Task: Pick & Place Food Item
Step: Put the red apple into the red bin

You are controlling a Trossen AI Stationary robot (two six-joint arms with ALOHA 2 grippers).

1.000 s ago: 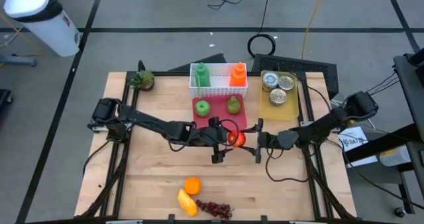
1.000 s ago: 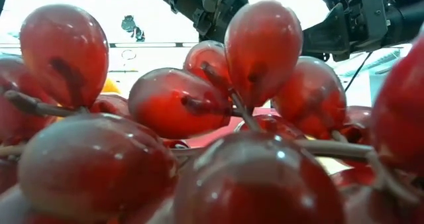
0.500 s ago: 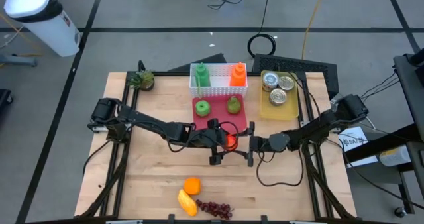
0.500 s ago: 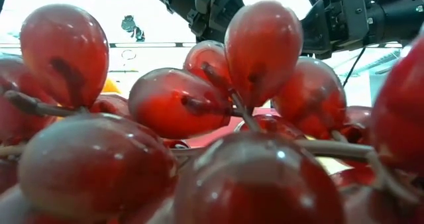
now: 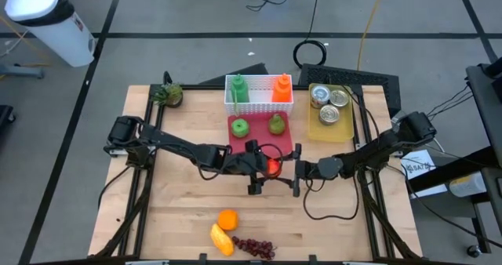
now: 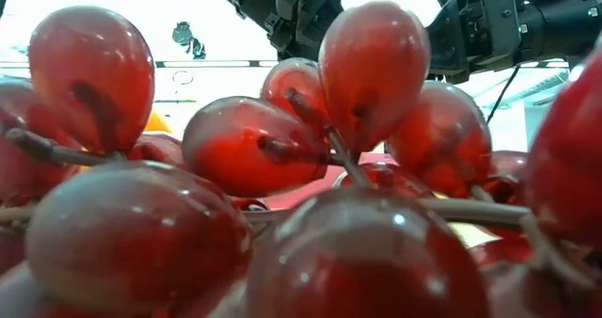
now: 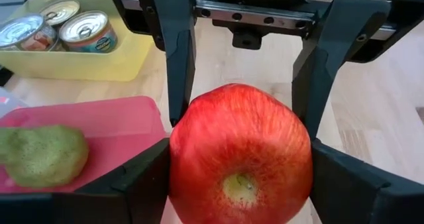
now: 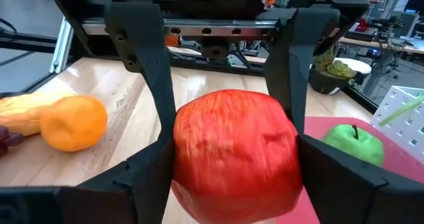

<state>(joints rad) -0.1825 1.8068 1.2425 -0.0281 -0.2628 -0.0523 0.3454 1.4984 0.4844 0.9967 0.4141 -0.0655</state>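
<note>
High view: both arms reach inward and meet at the middle of the desk [image 5: 180, 210], just near of the red mat [image 5: 296, 136]. The left gripper [image 5: 260, 169] and right gripper [image 5: 292, 171] face each other with the red apple [image 5: 272, 166] between them. This looks like a handover in mid-air or just above the desk; the next move calls for one gripper to let go before the other draws away. An orange [image 5: 227, 219] lies at the near edge.

Low view: a bunch of red grapes [image 6: 282, 196] fills the frame; the two dark arms only show above it.

Left wrist view: the left arm's fingers [image 7: 136, 177] press against both flanks of the apple [image 7: 240, 152], roughly half open around it. The right arm's fingers [image 7: 173, 45] stand close on either side from the far end. A yellow tray [image 7: 99, 61] of cans sits beyond.

Right wrist view: the right arm's fingers [image 8: 132, 181] likewise clasp the apple [image 8: 235, 154], held fairly wide. A green apple [image 8: 353, 144] rests on the mat.
</note>
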